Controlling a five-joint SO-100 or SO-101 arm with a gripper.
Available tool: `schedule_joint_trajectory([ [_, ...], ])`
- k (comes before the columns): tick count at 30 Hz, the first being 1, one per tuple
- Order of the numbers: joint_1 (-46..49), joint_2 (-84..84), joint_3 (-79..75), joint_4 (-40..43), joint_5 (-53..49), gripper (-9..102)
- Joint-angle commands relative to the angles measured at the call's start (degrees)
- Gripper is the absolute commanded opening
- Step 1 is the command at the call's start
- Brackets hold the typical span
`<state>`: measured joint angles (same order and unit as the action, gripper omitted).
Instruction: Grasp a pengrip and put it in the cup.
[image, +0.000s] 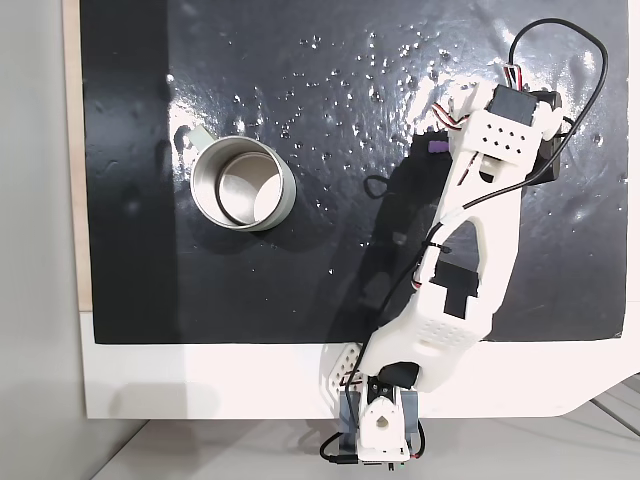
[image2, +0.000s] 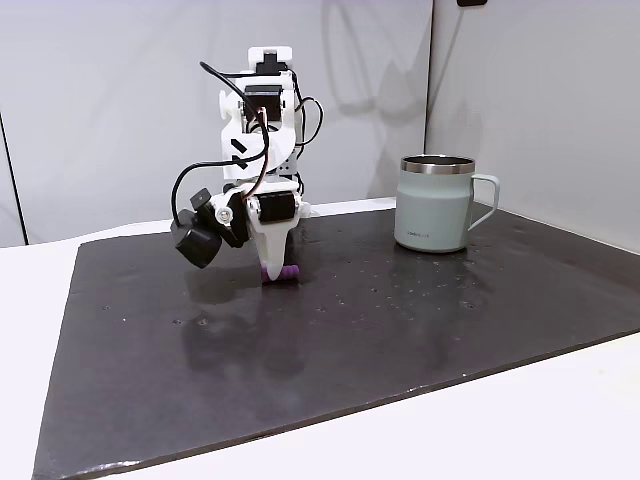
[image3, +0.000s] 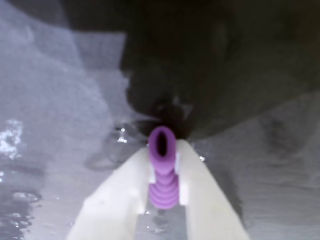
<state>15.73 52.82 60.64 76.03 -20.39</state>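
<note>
The purple ribbed pengrip (image3: 163, 172) sits tightly between my two white fingers (image3: 115, 200), its open end facing the wrist camera. My gripper (image3: 163, 150) is shut on it, low against the black mat. In a fixed view from the side, the pengrip (image2: 283, 272) pokes out at the gripper (image2: 274, 268) tip, touching or just above the mat. From above, the pengrip (image: 437, 144) shows as a small purple spot beside the gripper (image: 447, 135) at the right. The metal cup (image: 243, 183) stands upright far to the left, its inside bare; in the side view the cup (image2: 435, 205) stands to the right.
The black mat (image: 330, 290) lies on a white table (image: 200, 385) and is speckled with shiny droplets. The arm's base (image: 378, 425) stands at the front edge. A black cable (image: 590, 75) loops at the mat's right side. Open mat lies between gripper and cup.
</note>
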Motion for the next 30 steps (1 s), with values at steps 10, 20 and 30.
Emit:
schedule_joint_trajectory([
  [10,1.2,22.4,-6.0,14.9,1.1,0],
  [20,0.9,46.1,-1.4,20.9,0.2,0],
  [30,-15.3,49.5,-1.5,20.7,9.4,0],
])
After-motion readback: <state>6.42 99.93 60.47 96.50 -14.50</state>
